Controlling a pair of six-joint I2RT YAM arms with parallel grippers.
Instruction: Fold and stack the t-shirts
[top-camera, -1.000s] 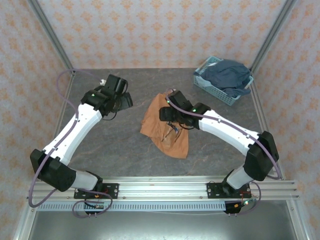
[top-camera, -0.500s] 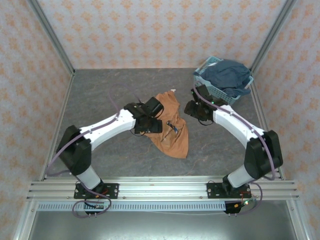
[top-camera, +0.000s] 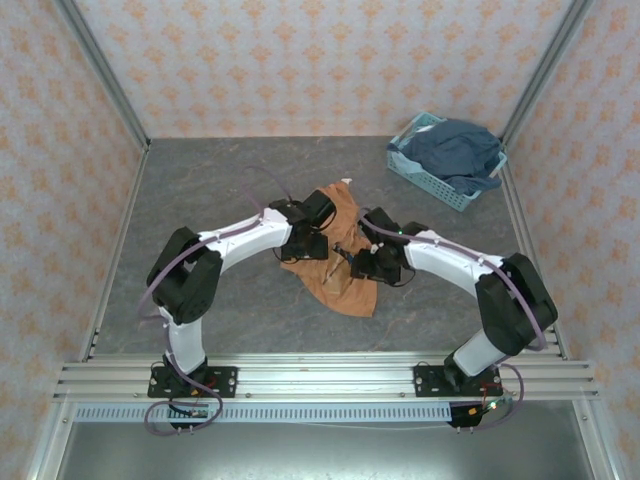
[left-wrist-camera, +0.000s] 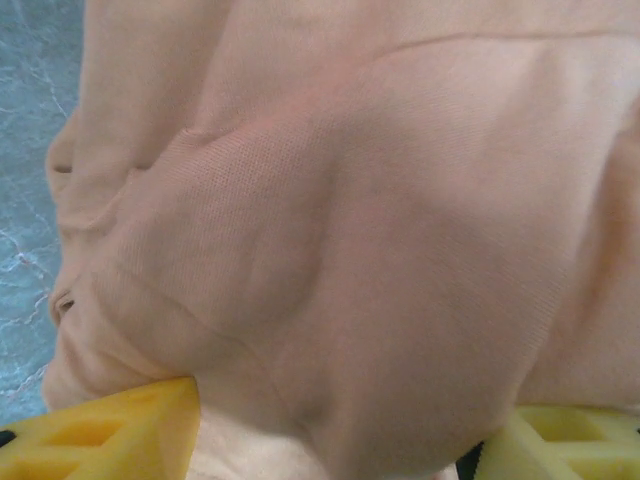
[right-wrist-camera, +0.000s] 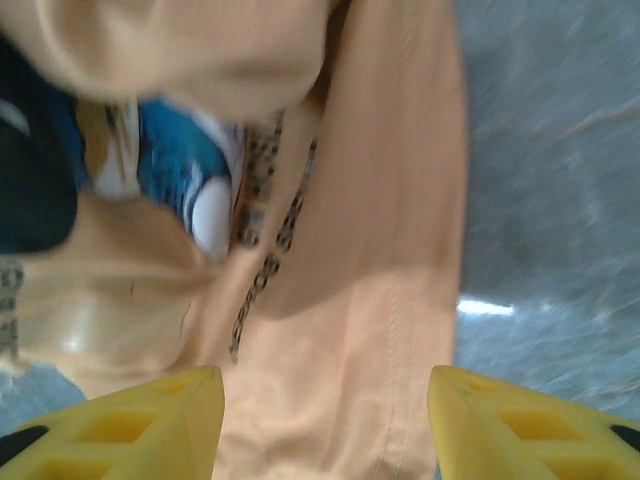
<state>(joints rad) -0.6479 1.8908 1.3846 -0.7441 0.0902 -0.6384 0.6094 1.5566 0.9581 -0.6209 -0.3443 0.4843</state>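
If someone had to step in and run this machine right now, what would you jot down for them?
Left gripper: open, low on the orange t-shirt, plain fabric bulging between its fingers.
Right gripper: open, just above the same shirt, near its blue print and dark lettering.
The shirt lies crumpled mid-table. Dark blue clothing sits in the light-blue basket at the far right corner.
Done: nothing folded or stacked.
Left to do: grip, spread flat, fold, stack.
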